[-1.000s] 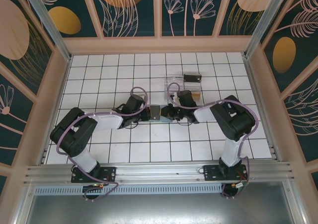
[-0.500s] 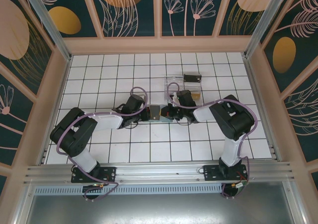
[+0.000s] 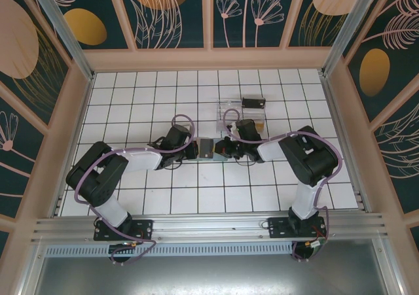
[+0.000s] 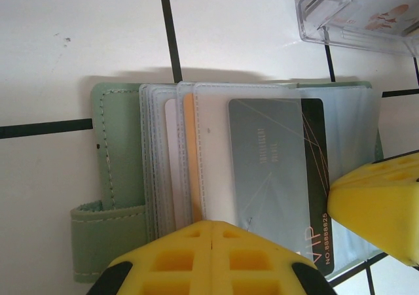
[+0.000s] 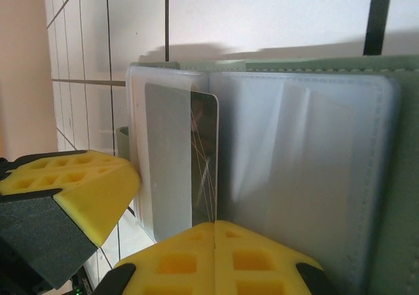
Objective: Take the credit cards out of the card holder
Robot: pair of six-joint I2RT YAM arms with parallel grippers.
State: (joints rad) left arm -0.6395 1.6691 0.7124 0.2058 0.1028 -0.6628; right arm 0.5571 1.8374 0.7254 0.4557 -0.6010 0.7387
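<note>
From overhead, the card holder [image 3: 207,148] is mostly covered where the left arm [image 3: 141,159] and right arm [image 3: 288,148] meet near the middle of the tiled surface [image 3: 144,99]. I get little more than a grey-green sliver between them.

My left wrist camera gives more. The holder lies open and flat with its clear sleeves fanned, and a dark VIP card [image 4: 268,157] looks grey where a frosted sleeve covers it. The holder's near edge is cut off by the left tool [image 4: 213,246], whose yellow pads are pressed together with just a seam between them. I cannot tell whether a sleeve edge is pinched in that seam. Cards further back show as pale and orange strips that I can't read.

On the right wrist camera, the right tool [image 5: 215,252] also has its pads closed tight, right at the card's lower edge. Whether it grips the card or merely touches it is hidden.

The clear tray [image 4: 353,17] is cropped at the frame corner, near the holder. A black box [image 3: 253,103] sits at its far right corner, in or on it, I can't say which.

Both arms lie low with elbows folded outward and forearms reaching inward to the holder.
</note>
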